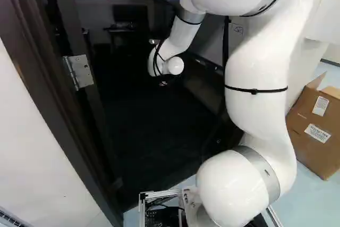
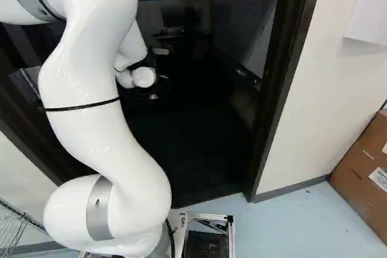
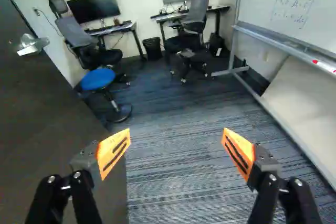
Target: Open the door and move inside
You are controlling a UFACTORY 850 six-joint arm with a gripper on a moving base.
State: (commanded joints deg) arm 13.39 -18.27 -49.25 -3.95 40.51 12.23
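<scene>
Door handle — apparently wrist-view only

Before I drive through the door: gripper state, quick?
Gripper: open, its fingers wide apart with nothing between them.

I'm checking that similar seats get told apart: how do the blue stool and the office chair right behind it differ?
The stool has a round blue seat; the office chair has a black one. The stool is backless, while the office chair has a backrest and headrest. Both stand on the carpet.
</scene>
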